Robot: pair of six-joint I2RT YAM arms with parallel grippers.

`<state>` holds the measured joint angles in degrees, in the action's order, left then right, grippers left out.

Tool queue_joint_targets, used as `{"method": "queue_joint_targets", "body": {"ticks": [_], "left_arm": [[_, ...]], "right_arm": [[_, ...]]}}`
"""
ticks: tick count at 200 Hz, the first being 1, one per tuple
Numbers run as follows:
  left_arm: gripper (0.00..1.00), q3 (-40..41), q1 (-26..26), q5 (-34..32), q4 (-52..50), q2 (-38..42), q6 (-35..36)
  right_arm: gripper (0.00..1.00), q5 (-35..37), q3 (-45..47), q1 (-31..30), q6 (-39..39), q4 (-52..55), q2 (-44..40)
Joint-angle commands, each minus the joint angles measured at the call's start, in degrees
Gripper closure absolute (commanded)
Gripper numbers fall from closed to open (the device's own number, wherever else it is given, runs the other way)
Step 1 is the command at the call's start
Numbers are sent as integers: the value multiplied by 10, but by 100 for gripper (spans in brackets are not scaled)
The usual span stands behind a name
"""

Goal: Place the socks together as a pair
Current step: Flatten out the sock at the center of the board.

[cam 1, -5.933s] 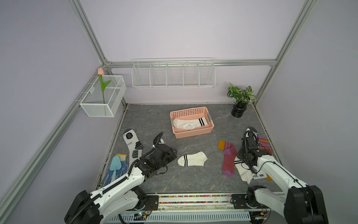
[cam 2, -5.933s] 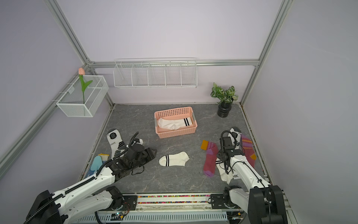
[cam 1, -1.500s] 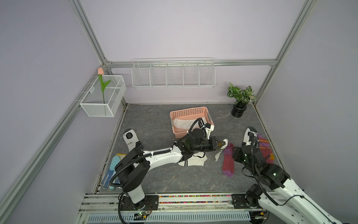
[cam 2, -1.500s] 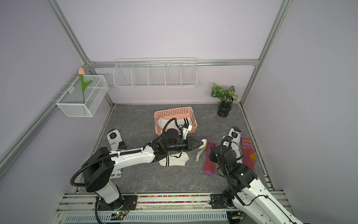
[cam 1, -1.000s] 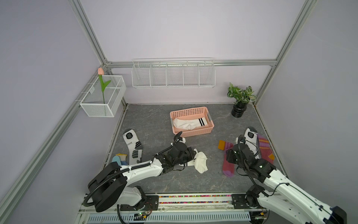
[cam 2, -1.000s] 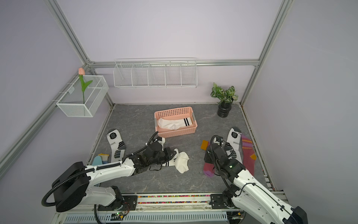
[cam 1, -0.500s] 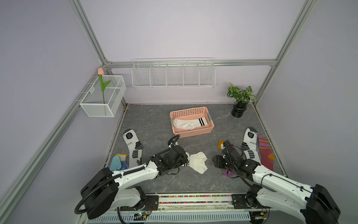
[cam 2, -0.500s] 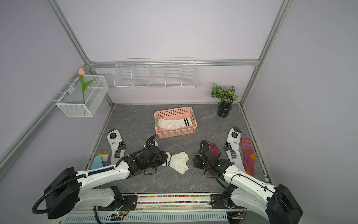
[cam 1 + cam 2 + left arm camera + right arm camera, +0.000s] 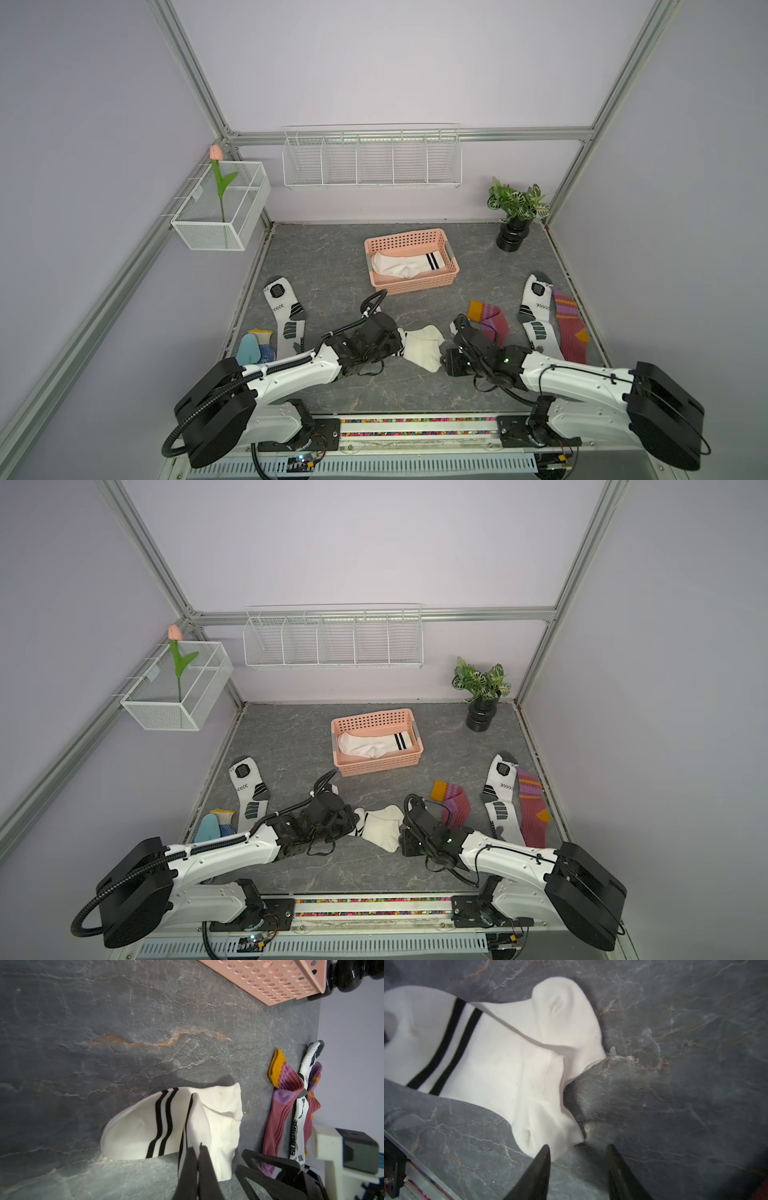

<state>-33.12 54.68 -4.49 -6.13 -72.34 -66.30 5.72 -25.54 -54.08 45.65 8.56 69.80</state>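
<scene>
On the grey marbled surface (image 9: 332,257), two white striped socks (image 9: 422,351) are overlapped between the arms, long axis running arm to arm. One striped toe is pinched by the left jaws; the opposite end is met by the spread right jaws.

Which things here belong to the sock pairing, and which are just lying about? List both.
Job: striped socks, socks in basket, sports socks, maroon socks.
Lying about: basket, glove, trowel, plant, tulip, rack.
</scene>
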Motion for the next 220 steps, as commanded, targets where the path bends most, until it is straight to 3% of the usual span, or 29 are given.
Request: {"method": "queue_joint_targets", "body": {"ticks": [1,39,82,169,184,196,220], "left_arm": [[100,-14,-3,0,-7,-5,1],[100,-14,-3,4,-6,-5,2],[100,-15,-3,11,-6,-5,10],[100,-23,-3,3,-31,35,57],[100,-25,-3,7,-30,31,62],[100,-25,-3,14,-26,26,63],[100,-26,-3,35,-9,21,68]], "right_arm": [[57,-1,0,-7,26,-21,22],[63,-8,1,-9,41,-37,48],[93,-13,-6,-10,48,-46,37],[93,23,-60,-10,26,65,-101],[80,29,-51,-7,20,65,-95],[62,28,-46,-7,14,59,-74],[59,15,-41,-7,10,30,-22]]}}
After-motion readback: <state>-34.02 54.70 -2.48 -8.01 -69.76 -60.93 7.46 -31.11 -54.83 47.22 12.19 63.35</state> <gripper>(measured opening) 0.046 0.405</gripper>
